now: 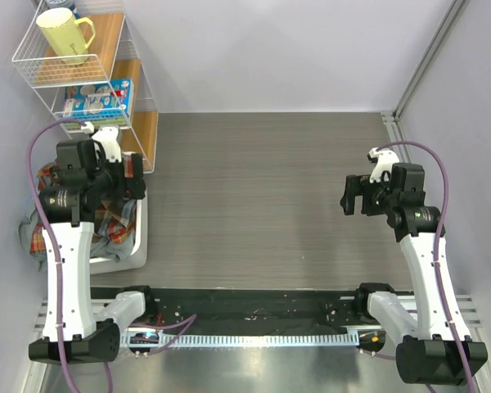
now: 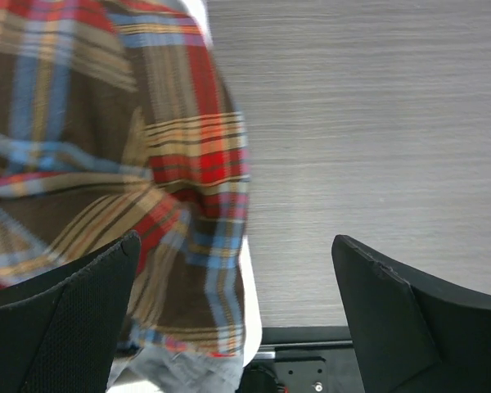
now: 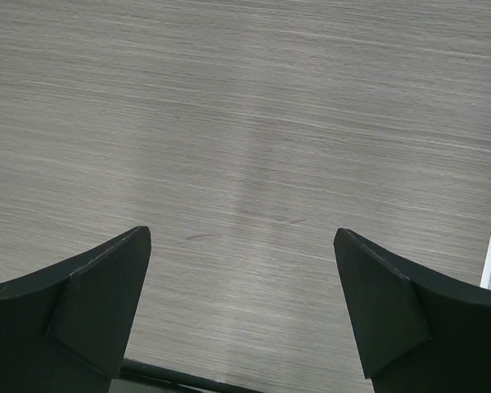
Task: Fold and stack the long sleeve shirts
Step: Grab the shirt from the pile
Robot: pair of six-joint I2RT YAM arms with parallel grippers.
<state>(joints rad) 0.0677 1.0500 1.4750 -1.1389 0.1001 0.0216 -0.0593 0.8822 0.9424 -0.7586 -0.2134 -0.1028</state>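
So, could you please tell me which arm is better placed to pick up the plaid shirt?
The left: the left gripper, open, hangs over the shirt in the white bin; the right gripper, open, faces bare table.

Red, brown and yellow plaid shirt [image 1: 114, 223], crumpled heap, lying in a white bin [image 1: 141, 246]

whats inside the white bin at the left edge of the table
The white plastic bin holds crumpled red, brown, yellow and blue plaid flannel cloth, spilling over its rim. How many shirts that is, and anything beneath the cloth, is covered.
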